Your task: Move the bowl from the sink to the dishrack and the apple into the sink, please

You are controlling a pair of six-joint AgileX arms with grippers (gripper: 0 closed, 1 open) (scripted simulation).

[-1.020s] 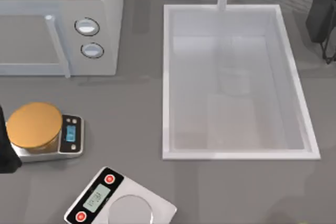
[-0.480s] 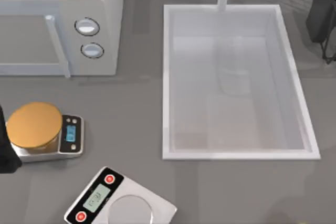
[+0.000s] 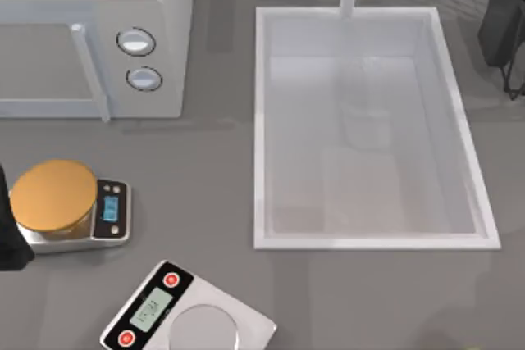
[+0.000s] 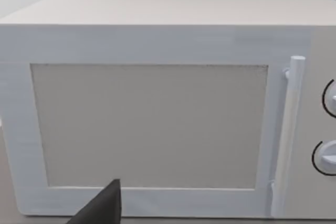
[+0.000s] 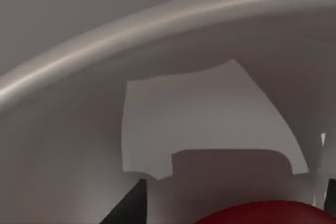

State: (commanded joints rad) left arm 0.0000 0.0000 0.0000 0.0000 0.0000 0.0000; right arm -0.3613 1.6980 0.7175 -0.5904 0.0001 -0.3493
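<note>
Two scales [image 3: 70, 206] show unreadable displays — right pincer grips the apple [image 5: 262, 214], left pincer's state unclear.

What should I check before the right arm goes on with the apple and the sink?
1. Sink free to take the fruit: ok, the top view shows only bare basin floor.
2. Apple at the right gripper: ok, it sits between the dark fingers in the right wrist view.
3. Firm grip on the apple: cannot tell.
4. Bowl set on the dishrack: cannot tell.
5. Left arm out of the way: ok, parked at the table's left edge beside the orange-topped scale.
</note>
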